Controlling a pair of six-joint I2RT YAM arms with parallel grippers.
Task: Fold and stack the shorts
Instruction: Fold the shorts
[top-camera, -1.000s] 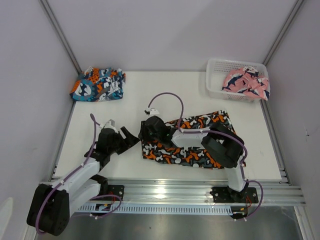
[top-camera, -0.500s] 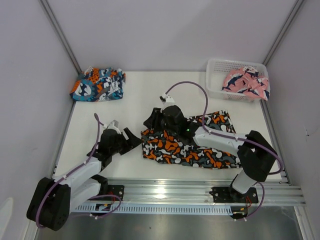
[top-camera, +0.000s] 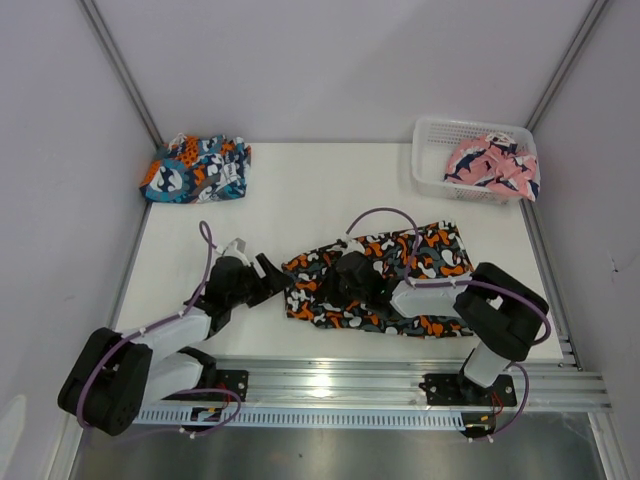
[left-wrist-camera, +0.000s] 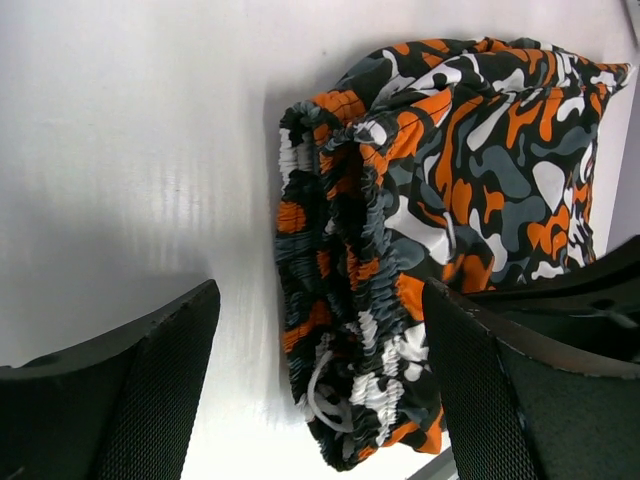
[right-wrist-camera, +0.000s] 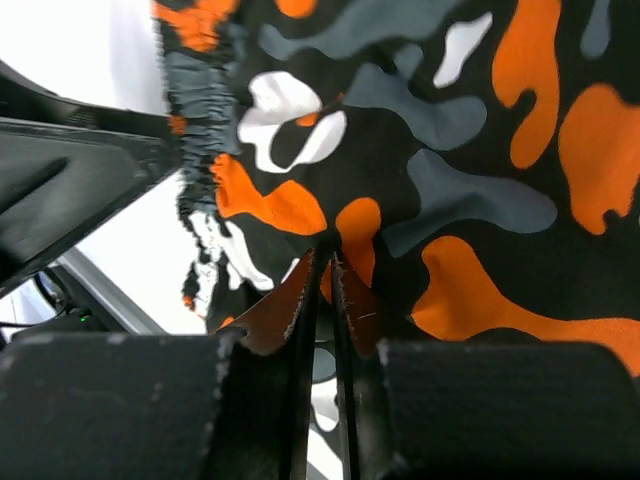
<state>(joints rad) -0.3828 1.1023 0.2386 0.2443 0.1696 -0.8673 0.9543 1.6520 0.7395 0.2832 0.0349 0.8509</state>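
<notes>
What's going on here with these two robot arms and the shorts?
The right gripper is down on the orange camouflage shorts, which lie spread in the middle of the table, and its jaws are pinched on the fabric near the waistband end. The left gripper hangs open beside that waistband, holding nothing. The blue patchwork shorts sit bundled at the far left corner, and the pink shorts lie in the white basket at the far right.

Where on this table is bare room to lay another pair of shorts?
Bare: the far middle of the table, between the patchwork shorts and the basket. Crowded: near centre, with the left tool and right tool at the camouflage shorts.
</notes>
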